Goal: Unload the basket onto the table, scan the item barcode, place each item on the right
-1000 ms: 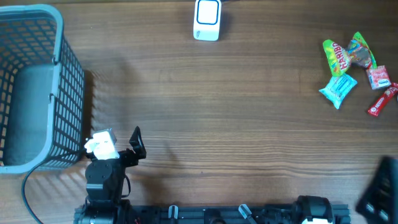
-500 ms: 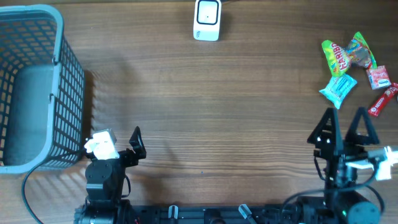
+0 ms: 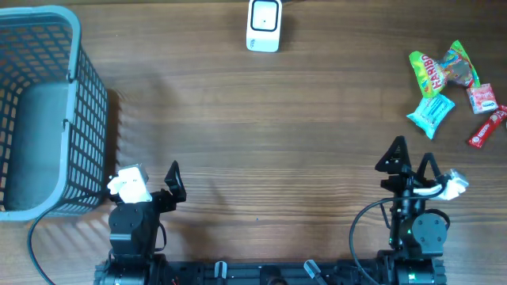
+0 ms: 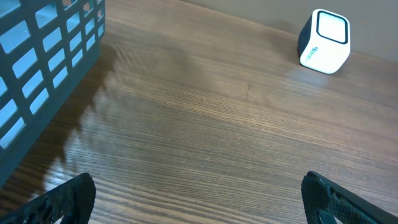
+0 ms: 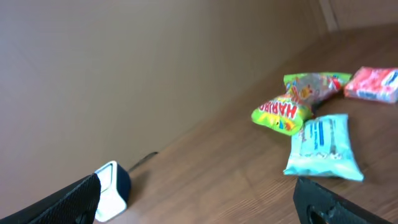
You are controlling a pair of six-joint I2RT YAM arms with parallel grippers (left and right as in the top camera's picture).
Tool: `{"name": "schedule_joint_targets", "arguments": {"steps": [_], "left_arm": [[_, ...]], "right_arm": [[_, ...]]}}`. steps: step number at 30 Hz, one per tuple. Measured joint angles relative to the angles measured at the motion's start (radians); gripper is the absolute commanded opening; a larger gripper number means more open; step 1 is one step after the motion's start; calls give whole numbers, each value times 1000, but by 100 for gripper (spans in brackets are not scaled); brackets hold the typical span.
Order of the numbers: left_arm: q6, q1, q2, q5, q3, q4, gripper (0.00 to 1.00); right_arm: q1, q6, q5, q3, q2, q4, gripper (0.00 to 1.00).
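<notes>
Currently, the right hand (image 3: 412,157) is standing spread to its widest and carrying nothing. Over the last second it has been swinging in from the near right corner, and it is now hanging over bare counter (image 3: 277,134). Just ahead of it and to its right the snack items are lying untouched: the light-blue packet (image 3: 432,112) nearest, the Haribo bag (image 3: 444,70) beyond that, the pink packet (image 3: 482,98) and red bar (image 3: 487,129) further right. Well ahead and to its left the scanner (image 3: 264,24) is waiting at the far edge. Far to its left the left hand (image 3: 152,186) is idling, equally spread and empty, beside the basket (image 3: 91,111). Judgement: the approach is only beginning, and an item is still needing picking before any barcode is facing the scanner.
</notes>
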Motion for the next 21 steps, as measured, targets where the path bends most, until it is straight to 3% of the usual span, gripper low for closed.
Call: {"name": "schedule_joint_targets", "arguments": {"steps": [21], "left_arm": [[0, 0, 0, 0, 0, 0, 100]], "right_arm": [[0, -55, 0, 0, 0, 0, 100]]}}
